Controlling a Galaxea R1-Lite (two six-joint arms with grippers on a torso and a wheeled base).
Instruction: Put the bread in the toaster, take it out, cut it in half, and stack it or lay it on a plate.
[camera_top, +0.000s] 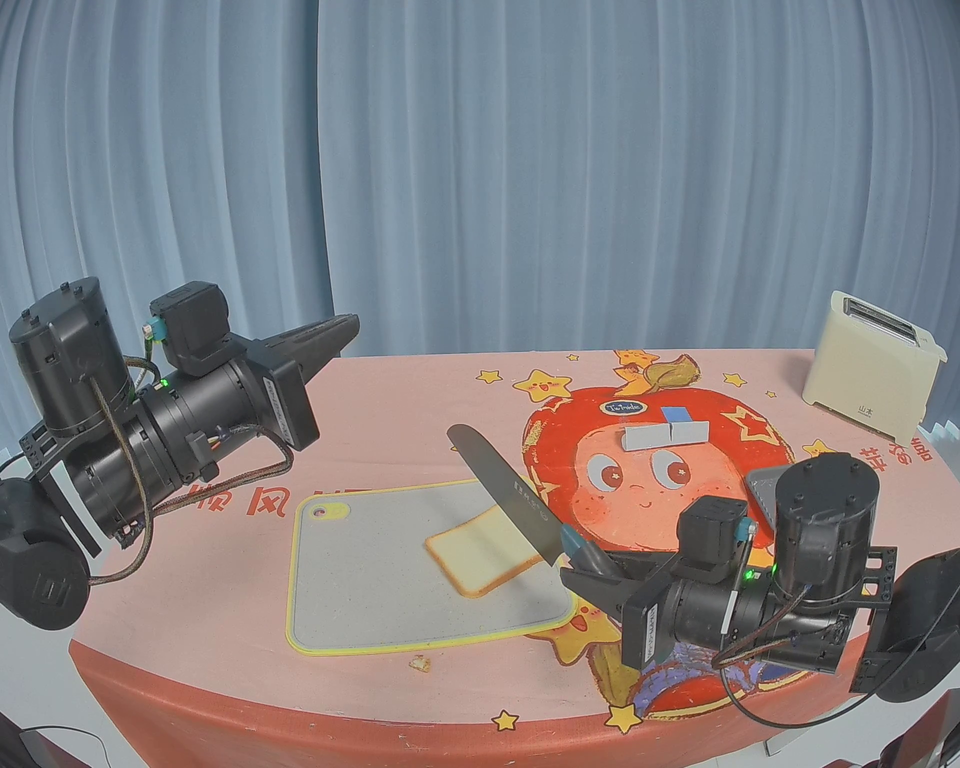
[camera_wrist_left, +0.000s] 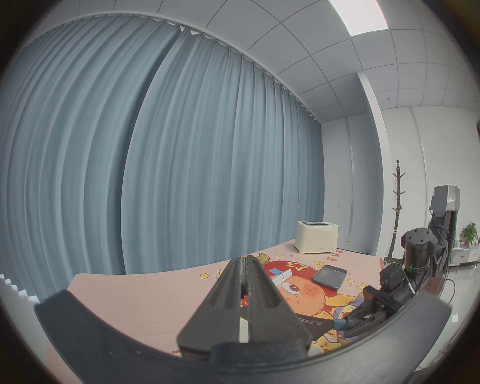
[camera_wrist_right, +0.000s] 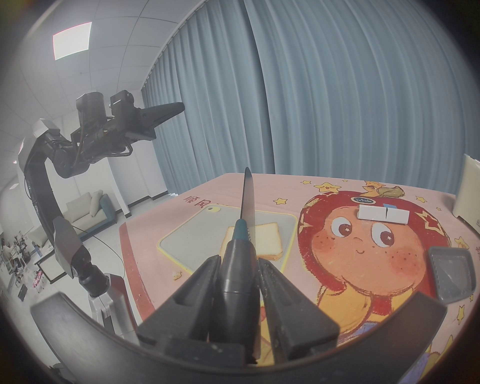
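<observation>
Head view: the right gripper (camera_top: 590, 565) clamps the knife (camera_top: 510, 495) by its handle, blade slanted above the bread (camera_top: 480, 552), which lies flat on the cutting board (camera_top: 370, 570) near the table (camera_top: 400, 420) front edge; the toaster (camera_top: 870, 365) stands at the far right corner. Left wrist view: the left gripper (camera_wrist_left: 245, 270) is fully closed and empty. Right wrist view: the blade extends over the bread.
</observation>
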